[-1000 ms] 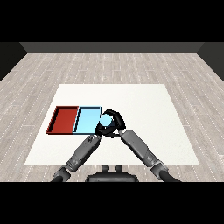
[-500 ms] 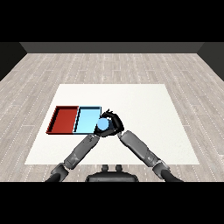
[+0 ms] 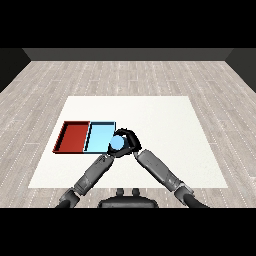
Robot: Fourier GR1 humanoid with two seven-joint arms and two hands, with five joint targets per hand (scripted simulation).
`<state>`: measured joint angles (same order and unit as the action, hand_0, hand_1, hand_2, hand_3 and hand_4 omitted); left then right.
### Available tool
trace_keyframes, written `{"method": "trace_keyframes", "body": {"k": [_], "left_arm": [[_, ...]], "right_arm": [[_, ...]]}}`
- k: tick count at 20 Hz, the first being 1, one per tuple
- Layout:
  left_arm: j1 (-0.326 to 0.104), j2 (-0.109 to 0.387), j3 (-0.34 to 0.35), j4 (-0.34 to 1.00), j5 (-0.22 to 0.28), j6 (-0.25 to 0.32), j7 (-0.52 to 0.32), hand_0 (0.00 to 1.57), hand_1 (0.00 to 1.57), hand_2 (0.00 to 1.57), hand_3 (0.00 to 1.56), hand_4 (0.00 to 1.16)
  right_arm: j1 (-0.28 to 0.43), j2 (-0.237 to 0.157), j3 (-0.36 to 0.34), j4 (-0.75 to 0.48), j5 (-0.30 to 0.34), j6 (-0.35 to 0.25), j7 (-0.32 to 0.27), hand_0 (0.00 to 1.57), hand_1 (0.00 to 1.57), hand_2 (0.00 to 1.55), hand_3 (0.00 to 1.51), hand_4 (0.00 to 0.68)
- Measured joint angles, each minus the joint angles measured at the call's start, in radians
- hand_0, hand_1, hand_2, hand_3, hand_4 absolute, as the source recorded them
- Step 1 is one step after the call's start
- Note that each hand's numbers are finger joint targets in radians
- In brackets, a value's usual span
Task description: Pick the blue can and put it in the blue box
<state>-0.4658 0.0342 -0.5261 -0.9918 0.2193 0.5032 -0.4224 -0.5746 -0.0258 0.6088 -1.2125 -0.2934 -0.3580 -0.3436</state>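
Looking down from the head view, a white worktop (image 3: pixel 165 125) sits on a pale wood-plank floor (image 3: pixel 125 75), and two trays lie side by side near its left edge: the red tray (image 3: pixel 72 136) on the outside, the light blue tray (image 3: pixel 99 136) touching it on the inner side. Both forearms reach in from the lower corners and meet just at the blue tray's near right corner. The right hand (image 3: pixel 128 140) has its black fingers (image 3: pixel 131 134) curled round the blue can (image 3: pixel 117 144), whose round light blue end faces the camera; the can overlaps the right edge of the blue tray, and whether it touches the tray or hangs above it cannot be told. The left hand (image 3: pixel 111 155) is tucked just under and beside the can, mostly hidden by it and by the right hand, so whether its fingers are released or clenched cannot be told. The red tray has nothing in it
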Motion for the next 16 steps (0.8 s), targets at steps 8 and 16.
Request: {"method": "trace_keyframes", "body": {"k": [8,16], "left_arm": [[0.035,-0.012,0.034,-0.031,0.04,-0.048,0.016,1.43,1.43,1.35,1.05,0.66],[0.021,-0.024,0.035,0.005,0.091,-0.057,0.002,1.57,1.57,1.52,1.45,1.1]], "right_arm": [[-0.002,0.01,0.002,-0.001,-0.029,-0.007,0.006,1.32,1.32,1.42,1.38,0.515],[0.025,0.017,-0.047,-0.028,-0.074,0.041,0.041,0.0,0.0,0.0,0.0,0.0]]}}
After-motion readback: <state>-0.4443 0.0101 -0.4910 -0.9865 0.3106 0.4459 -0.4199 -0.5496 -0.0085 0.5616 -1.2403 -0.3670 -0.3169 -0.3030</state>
